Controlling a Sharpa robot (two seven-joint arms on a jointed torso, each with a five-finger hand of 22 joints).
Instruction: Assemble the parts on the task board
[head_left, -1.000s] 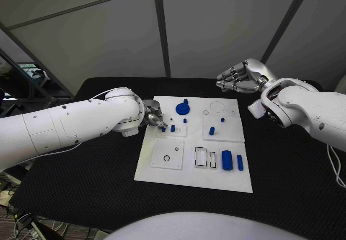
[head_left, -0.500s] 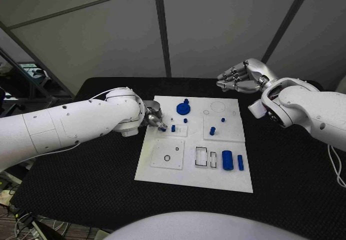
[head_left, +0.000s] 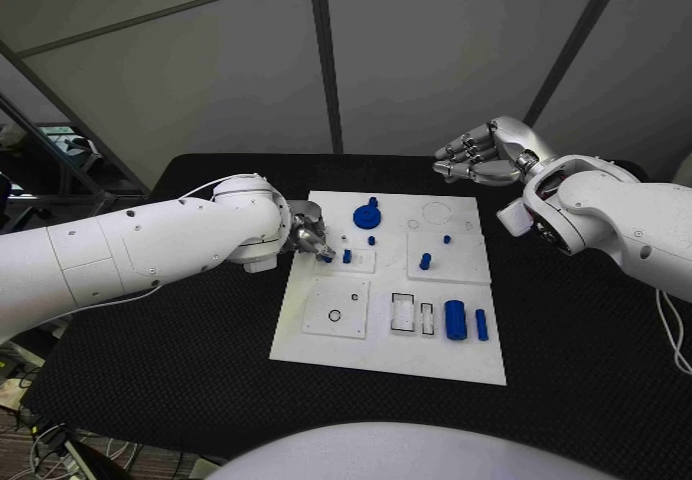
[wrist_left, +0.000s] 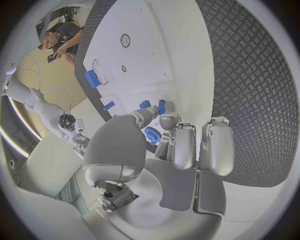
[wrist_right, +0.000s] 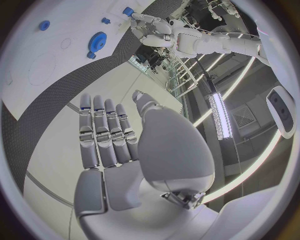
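Observation:
The white task board (head_left: 382, 350) lies in the middle of the black table. My left hand (head_left: 309, 238) is low over the board's left side, at a small oblong plate (head_left: 356, 263) with two short blue pegs. Thumb and a fingertip (wrist_left: 167, 120) close round the small blue peg (head_left: 327, 258) nearest the hand; the second peg (head_left: 346, 257) stands just beside it. A blue gear (head_left: 366, 214) sits at the far side, seen behind the fingers as gear (wrist_left: 152, 135). My right hand (head_left: 483, 155) hangs raised beyond the board's far right corner, fingers apart, holding nothing.
On the board stand an upright blue peg (head_left: 424, 262) and two tiny pegs (head_left: 371, 241), and near the front right lie a large blue cylinder (head_left: 454, 320) and a thinner one (head_left: 480, 325). Beside them are empty slots (head_left: 402, 313) and a plate with holes (head_left: 335, 308).

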